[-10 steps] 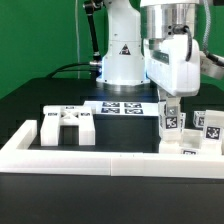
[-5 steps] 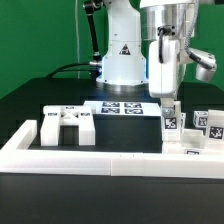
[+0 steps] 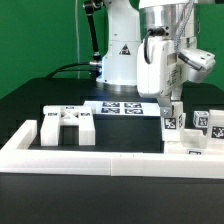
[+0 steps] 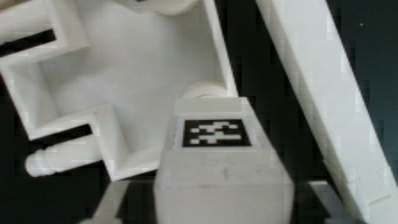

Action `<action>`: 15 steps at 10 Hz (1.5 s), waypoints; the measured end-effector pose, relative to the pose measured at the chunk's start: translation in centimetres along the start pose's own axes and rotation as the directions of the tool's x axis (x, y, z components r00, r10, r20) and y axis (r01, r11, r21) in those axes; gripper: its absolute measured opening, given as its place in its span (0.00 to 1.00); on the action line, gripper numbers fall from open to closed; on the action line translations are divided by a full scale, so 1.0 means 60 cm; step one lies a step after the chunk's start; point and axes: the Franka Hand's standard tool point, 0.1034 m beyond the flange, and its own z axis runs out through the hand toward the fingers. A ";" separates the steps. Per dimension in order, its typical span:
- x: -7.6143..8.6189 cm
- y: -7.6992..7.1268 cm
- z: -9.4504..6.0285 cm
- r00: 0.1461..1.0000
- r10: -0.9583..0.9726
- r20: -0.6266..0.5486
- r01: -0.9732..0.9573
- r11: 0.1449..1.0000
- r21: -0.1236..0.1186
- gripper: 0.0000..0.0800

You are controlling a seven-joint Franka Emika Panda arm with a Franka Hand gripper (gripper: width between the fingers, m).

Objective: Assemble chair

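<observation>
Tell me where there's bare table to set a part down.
Bare black table lies between the bracket piece and the tagged posts, bordered by marker board and border wall. The exterior view's right is crowded: gripper at the clustered posts.

Over that last second the gripper (image 3: pixel 172 102) swung round on its wrist above the tagged post (image 3: pixel 170 122), so its body ended up turned sideways.
</observation>
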 end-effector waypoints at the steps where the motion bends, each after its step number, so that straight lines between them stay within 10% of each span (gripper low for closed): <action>1: 0.000 0.000 0.000 1.000 -0.016 0.000 0.016 1.000 0.000 0.51; 2: -0.001 0.000 0.000 0.998 -0.056 0.000 0.056 0.998 0.000 0.75; 7: -0.009 0.005 0.001 0.862 -0.506 0.003 0.506 0.862 -0.002 0.81; 15: -0.012 0.005 -0.001 0.387 -0.922 0.003 0.922 0.387 0.004 0.81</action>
